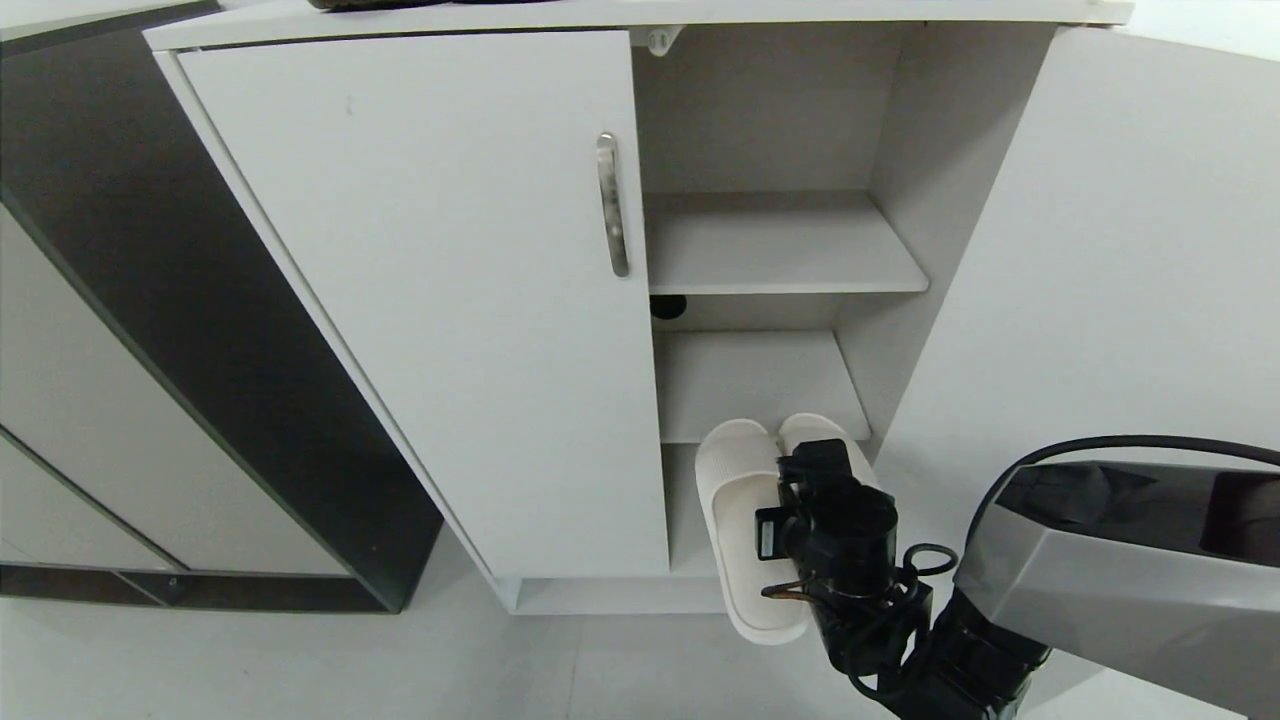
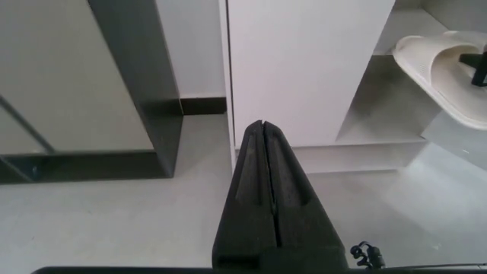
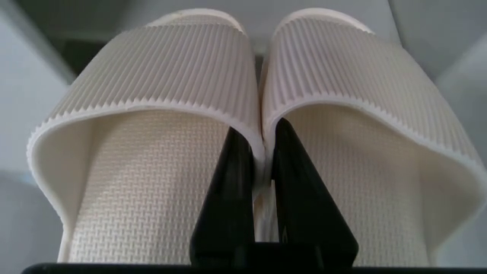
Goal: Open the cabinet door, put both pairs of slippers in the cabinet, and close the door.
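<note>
Head view: cabinet door open, our right gripper clamps one slipper pair at the opening, left gripper closed; second pair, door-closing remain.

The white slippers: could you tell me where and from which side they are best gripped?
Probably by the two adjoining inner edges of the straps, from the heel end: the slippers lie side by side, so one pinch holds both, as the right gripper shows.
</note>
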Motion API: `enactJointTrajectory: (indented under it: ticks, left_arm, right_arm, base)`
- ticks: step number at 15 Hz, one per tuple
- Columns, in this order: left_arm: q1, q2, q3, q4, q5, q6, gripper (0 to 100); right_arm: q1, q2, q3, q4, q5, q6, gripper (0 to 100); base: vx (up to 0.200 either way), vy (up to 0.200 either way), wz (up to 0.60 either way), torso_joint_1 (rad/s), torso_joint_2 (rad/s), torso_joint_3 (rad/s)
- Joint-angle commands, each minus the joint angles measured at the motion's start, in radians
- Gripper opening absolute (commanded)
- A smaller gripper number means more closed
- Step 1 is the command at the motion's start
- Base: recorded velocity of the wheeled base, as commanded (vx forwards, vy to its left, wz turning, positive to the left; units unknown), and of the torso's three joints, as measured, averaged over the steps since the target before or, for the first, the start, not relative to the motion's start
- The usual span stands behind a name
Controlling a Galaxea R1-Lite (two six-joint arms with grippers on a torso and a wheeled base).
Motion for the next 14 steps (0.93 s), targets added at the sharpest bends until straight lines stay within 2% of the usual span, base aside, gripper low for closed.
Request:
enactJointTrajectory:
  ticks: [1, 4, 8, 11, 14]
  left_arm:
    - [-0.001, 0.002, 0.000, 0.000, 0.000, 0.000, 0]
    - [-0.001, 0.002, 0.000, 0.000, 0.000, 0.000, 0]
    - [-0.001, 0.002, 0.000, 0.000, 0.000, 0.000, 0]
    - [-0.001, 0.002, 0.000, 0.000, 0.000, 0.000, 0]
    - [-0.001, 0.002, 0.000, 0.000, 0.000, 0.000, 0]
  right_arm:
    - [-0.001, -0.001, 0.000, 0.000, 0.000, 0.000, 0]
    - [-0.018, 0.001, -0.006, 0.000, 0.002, -0.014, 0]
    - [-0.048, 0.047, -0.137, 0.011, 0.011, -0.028, 0]
    - [-0.059, 0.094, -0.269, 0.110, 0.013, -0.017, 0]
    - [-0.077, 0.134, -0.370, 0.143, 0.017, -0.023, 0]
  base:
    - [0.200, 0.000, 0.00, 0.002, 0.00, -0.002]
    - [0.200, 0.000, 0.00, -0.001, 0.01, 0.002]
    - [0.000, 0.000, 0.00, 0.000, 0.00, 0.000]
    - [0.000, 0.000, 0.00, 0.000, 0.00, 0.000]
    - [0.000, 0.000, 0.00, 0.000, 0.00, 0.000]
